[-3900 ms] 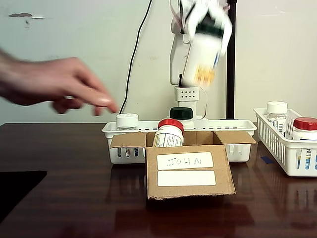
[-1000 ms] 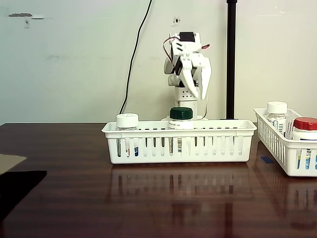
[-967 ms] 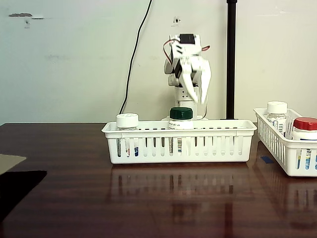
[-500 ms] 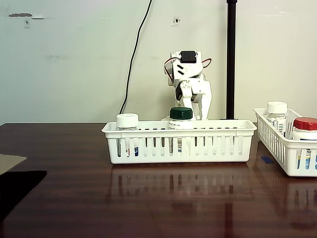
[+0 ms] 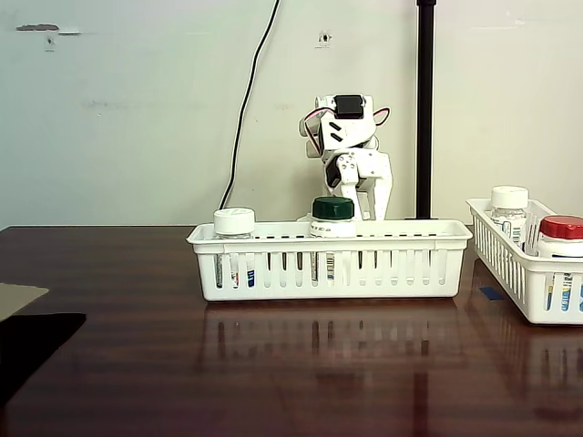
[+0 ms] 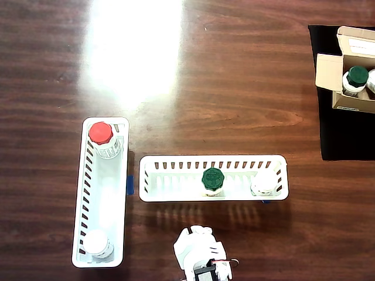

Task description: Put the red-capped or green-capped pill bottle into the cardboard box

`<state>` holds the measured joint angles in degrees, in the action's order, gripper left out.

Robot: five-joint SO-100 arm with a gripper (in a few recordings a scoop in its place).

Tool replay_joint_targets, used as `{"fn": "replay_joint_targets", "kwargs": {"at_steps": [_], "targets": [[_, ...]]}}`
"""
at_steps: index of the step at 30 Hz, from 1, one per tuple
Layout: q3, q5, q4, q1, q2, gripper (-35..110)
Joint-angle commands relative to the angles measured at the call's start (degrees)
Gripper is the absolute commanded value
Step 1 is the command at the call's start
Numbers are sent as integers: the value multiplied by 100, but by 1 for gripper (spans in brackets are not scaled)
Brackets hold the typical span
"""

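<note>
White robot arm folded behind a white slotted plastic basket (image 5: 328, 264) – hand (image 5: 369, 205) empty, whether open or shut cannot be told.
The brown cardboard box (image 6: 351, 70) is seen at the bench's (image 6: 234, 88) far corner – a green-capped bottle (image 6: 355, 79) inside.

no readable text, bottle labels too small, cardboard box (image 6: 352, 65) label illegible

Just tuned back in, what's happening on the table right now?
Nothing is being handled at the moment. The arm is folded up behind the middle basket, its pincer pointing down and holding nothing; whether it is open or shut is unclear. That basket holds a green-capped bottle and a white-capped bottle. The side basket holds a red-capped bottle and another white-capped one. The cardboard box sits off on a black mat with a green-capped bottle inside.
</note>
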<state>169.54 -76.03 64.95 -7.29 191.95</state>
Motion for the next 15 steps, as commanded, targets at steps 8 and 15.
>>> {"fn": "replay_joint_targets", "kwargs": {"at_steps": [8, 15], "targets": [[9, 1758, 53, -378, 483, 1], [9, 2733, 53, -378, 483, 1]]}}
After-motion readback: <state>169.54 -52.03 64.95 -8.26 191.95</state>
